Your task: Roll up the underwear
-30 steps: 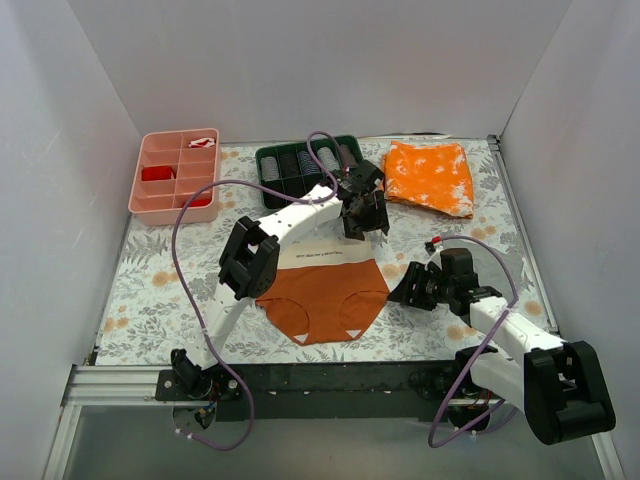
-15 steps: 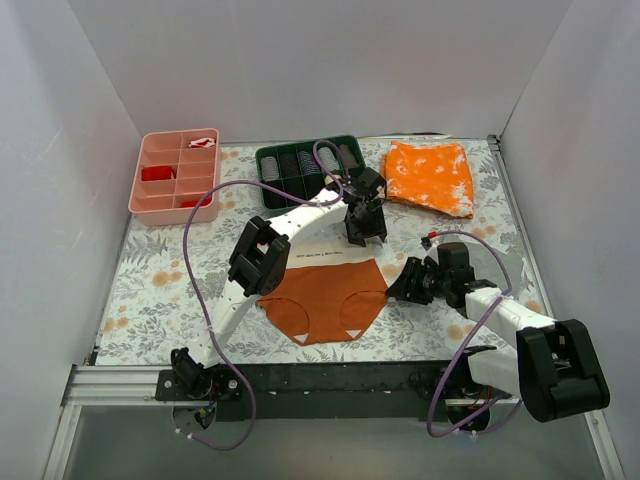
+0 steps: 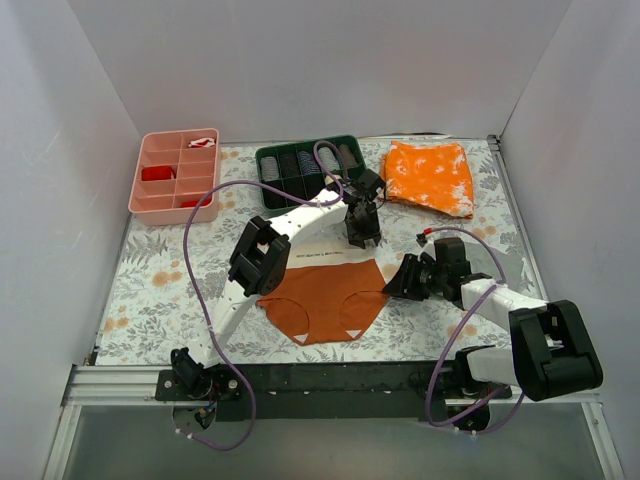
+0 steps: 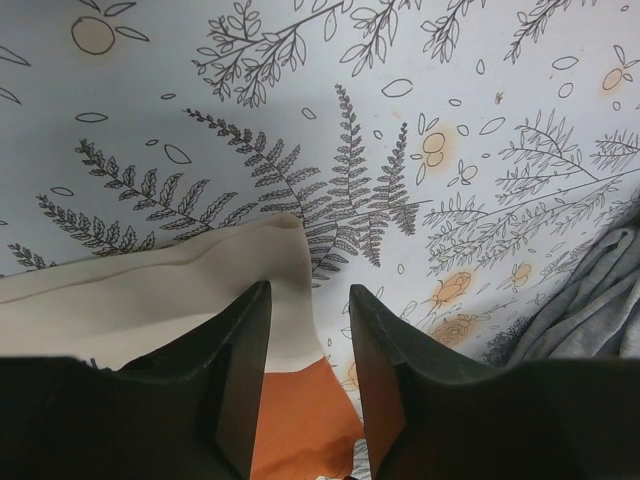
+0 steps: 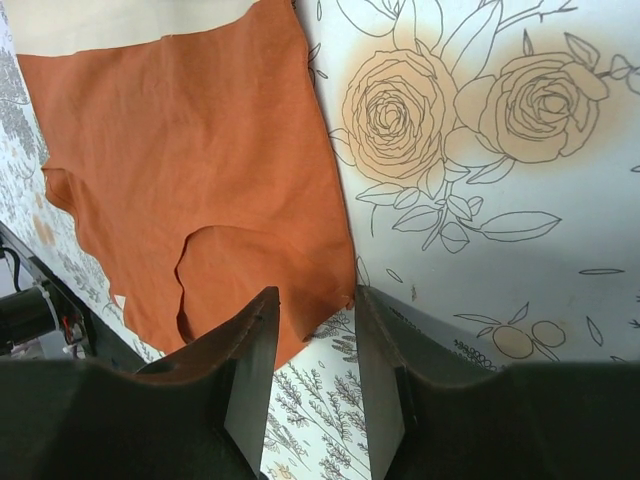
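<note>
Underwear (image 3: 325, 300), a small soft cloth garment showing a rust-orange face with a pale cream-beige band along its far edge, lies spread flat on the floral-printed desk (image 3: 160, 290) between the two arms.

From where I stand, the left pincer (image 3: 360, 238) points down at the far right corner of that cream band. Its wrist view shows the left pincer (image 4: 308, 290) parted to a moderate gap. The corner of the cream band (image 4: 150, 300) runs in between the fingers, and a patch of the orange face shows nearer the wrist. I cannot tell whether the fingers touch the cloth. A grey crumpled cloth (image 4: 590, 300) lies off to one side of this pincer, apart from it.

The right pincer (image 3: 392, 288) sits low at the garment's right edge. Its own camera shows the right pincer (image 5: 315, 292) also parted, holding nothing. The edge of the orange cloth (image 5: 200, 170) runs down into the gap, and bare rose-printed desk lies beyond the other finger.

Well beyond the left pincer stand a pink plastic compartment tray (image 3: 175, 175) and a dark green compartment tray (image 3: 300, 165). A bright orange white-speckled cloth (image 3: 430, 177) lies just past it.
</note>
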